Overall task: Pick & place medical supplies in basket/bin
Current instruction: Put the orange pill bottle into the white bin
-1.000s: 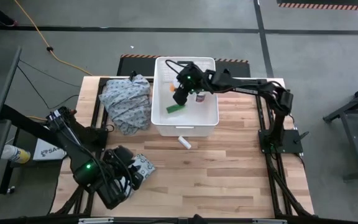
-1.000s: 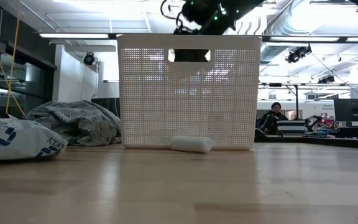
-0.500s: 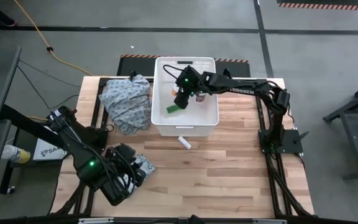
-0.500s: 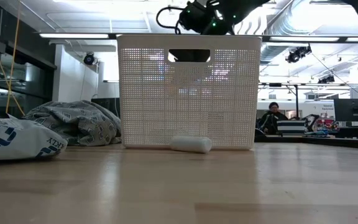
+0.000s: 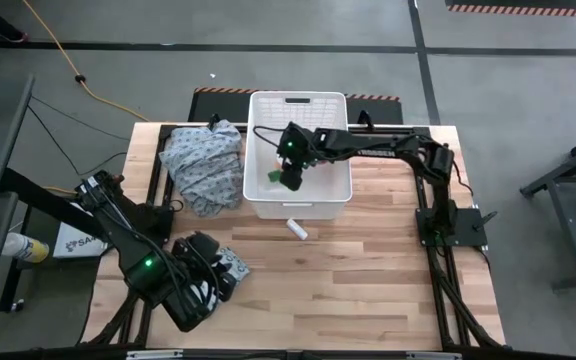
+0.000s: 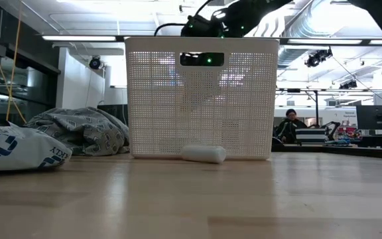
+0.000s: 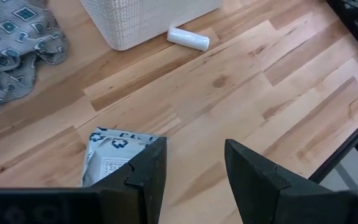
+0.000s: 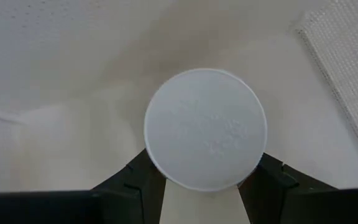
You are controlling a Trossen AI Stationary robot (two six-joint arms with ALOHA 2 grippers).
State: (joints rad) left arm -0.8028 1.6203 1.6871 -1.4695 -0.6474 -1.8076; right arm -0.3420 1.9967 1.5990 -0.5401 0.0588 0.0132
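We find the right gripper [image 5: 292, 178] reaching down into the white perforated bin [image 5: 264, 110] near the table's far edge; its fingers [image 8: 143, 177] sit against either side of a white pill bottle [image 8: 205, 129] whose round cap faces the wrist camera — clenched on the bottle, inside the bin; a sliver of the green stick-shaped box [image 5: 276, 174] shows just beside the gripper on the bin floor. In the low view the arm crosses above the bin's rim and a green light glows through the handle slot [image 6: 201, 59].

The white tube [image 5: 297, 229] lies on the wood just outside the bin's near wall — close to it, contact unclear; the grey-blue patterned cloth [image 5: 204, 165] is bunched at the bin's left side.

The left gripper [image 7: 193, 163] waits near the table's near-left corner, fingers parted and holding nothing; the flat pale packet [image 7: 114, 150] with blue print lies on the table just beside it.
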